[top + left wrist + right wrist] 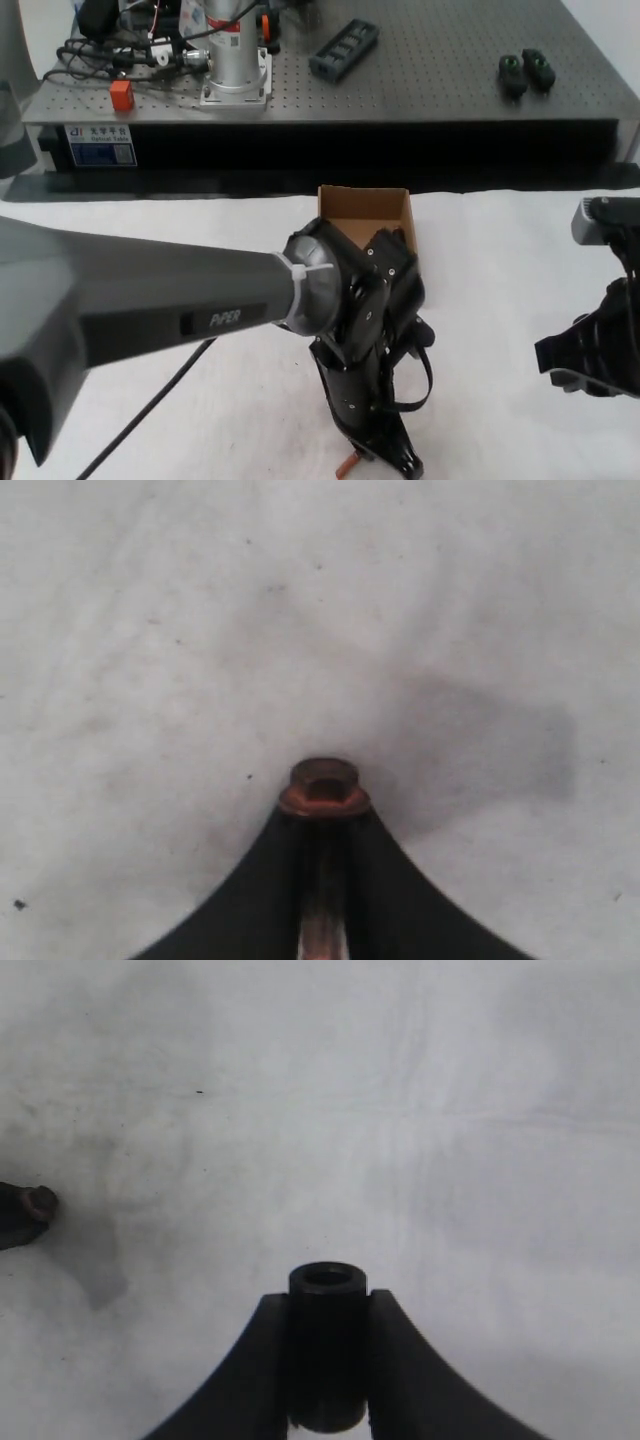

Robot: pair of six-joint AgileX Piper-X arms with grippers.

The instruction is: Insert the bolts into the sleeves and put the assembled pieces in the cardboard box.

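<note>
Now the left gripper (322, 825) clamps the bolt (323, 786) head-out and the right gripper (327, 1308) grips the sleeve (326, 1345) bore-out, both above the bench (480, 260), seemingly so bolt can meet bore end-on.

My left tool (324, 820) gripped a bolt (324, 788) over the table (200, 630), nearer me than the cardboard box (365, 212). To its right, well apart, my right tool (327, 1310) gripped a sleeve (327, 1350). Behind the box stood a platform (450, 70).

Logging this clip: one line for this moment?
left gripper: shut on bolt | right gripper: shut on sleeve | not yet joined | cardboard box: open
</note>
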